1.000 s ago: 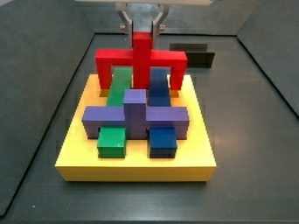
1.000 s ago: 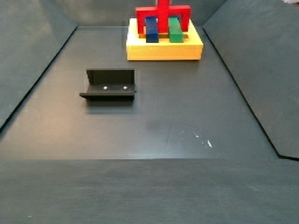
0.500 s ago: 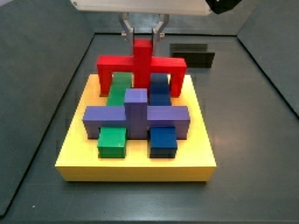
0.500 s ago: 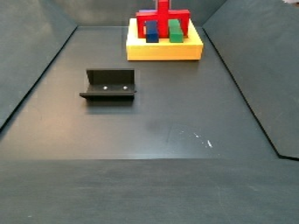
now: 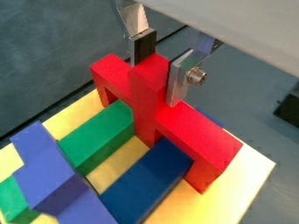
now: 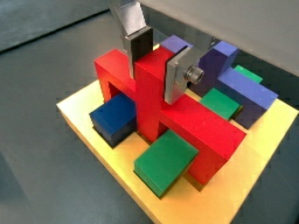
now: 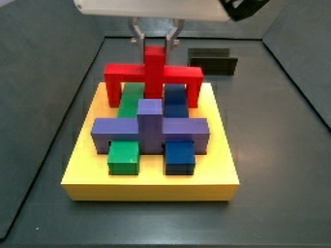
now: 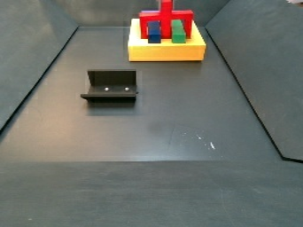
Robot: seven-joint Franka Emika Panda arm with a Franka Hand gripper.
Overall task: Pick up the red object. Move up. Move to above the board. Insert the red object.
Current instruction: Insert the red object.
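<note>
The red object (image 7: 155,73) stands upright on the far end of the yellow board (image 7: 149,184), its crossbar spanning the green bar (image 7: 130,95) and blue bar (image 7: 176,95). Its two legs reach down to the board on either side of them. My gripper (image 7: 155,44) hangs straight above it, shut on the central post. Both wrist views show the red object (image 5: 176,122) (image 6: 187,122) with a finger's dark pad (image 5: 142,48) on one side of the post and a silver finger plate (image 6: 176,83) pressed on the other. The side view from afar shows the board (image 8: 166,51) at the back.
A purple cross block (image 7: 149,126) sits mid-board, with the green (image 7: 123,155) and blue (image 7: 180,155) bar ends in front of it. The dark fixture (image 8: 110,86) stands alone on the grey floor, and shows behind the board (image 7: 214,60). Dark walls enclose the floor.
The gripper has come down with the red object; its crossbar sits lower over the green and blue bars than a second ago, and the legs now reach the board.
</note>
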